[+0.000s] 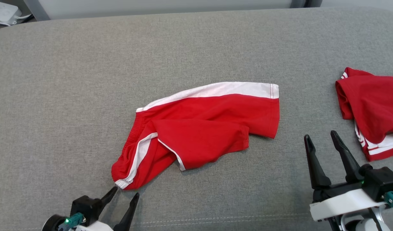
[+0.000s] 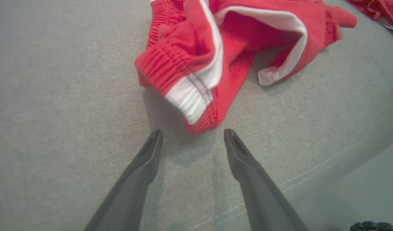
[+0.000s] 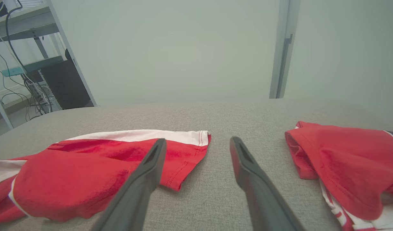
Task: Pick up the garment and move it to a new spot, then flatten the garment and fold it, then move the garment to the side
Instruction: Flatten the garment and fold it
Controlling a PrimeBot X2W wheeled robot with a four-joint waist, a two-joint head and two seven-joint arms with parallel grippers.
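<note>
While your left pincer (image 1: 125, 192) and right pincer (image 1: 320, 134) are both gaping empty, the shorts (image 1: 212, 118) are lying rumpled at the centre of the cushion (image 1: 71, 80). For flattening, you're wanting the waistband (image 1: 123, 183) in the left and the leg hem (image 1: 275, 112) in the right, pulling apart evenly and avoiding the spare garment (image 1: 372, 106).

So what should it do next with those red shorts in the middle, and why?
Probably ease the open left hand forward onto the waistband corner just ahead of it and pinch it. The shorts lie rumpled, one leg folded over the other, so they seem to need pulling flat before any folding. The right hand, also open, is farther off.
</note>
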